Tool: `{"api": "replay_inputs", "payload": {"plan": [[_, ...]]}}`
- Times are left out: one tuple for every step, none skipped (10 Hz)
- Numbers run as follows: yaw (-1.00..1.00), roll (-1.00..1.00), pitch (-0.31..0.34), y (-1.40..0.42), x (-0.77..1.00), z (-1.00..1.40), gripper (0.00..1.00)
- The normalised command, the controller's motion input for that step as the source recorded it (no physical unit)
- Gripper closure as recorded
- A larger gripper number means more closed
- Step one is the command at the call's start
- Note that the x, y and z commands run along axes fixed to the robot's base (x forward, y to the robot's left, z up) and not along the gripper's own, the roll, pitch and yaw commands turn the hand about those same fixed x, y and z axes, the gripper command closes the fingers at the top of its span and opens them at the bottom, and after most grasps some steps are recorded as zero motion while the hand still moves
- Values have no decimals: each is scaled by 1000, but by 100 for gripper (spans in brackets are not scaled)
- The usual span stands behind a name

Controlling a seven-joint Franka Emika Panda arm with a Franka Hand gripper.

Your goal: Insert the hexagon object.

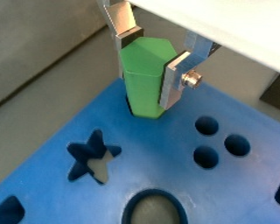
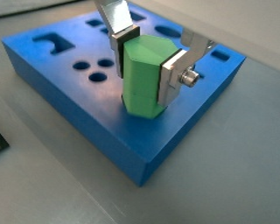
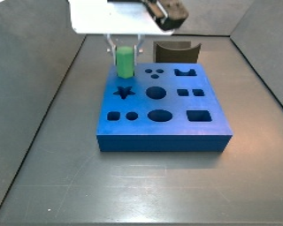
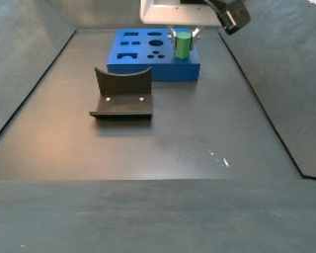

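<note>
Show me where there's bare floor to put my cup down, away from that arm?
Widest bare floor lies in front of the fixture. A narrower strip borders the blue block. It is crowded at the block's far corner, where the gripper holds the green hexagon object upright.

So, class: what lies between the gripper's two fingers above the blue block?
The green hexagon object, held upright between the gripper's fingers over the blue block, seen in both wrist views.
</note>
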Motion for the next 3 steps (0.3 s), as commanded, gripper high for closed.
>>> {"api": "replay_inputs", "payload": {"plan": [[-3,-56,-44,0,20,-417,100],[0,-67,-34,0,0,-151,100],[0,0,0,0,0,0,100]]}}
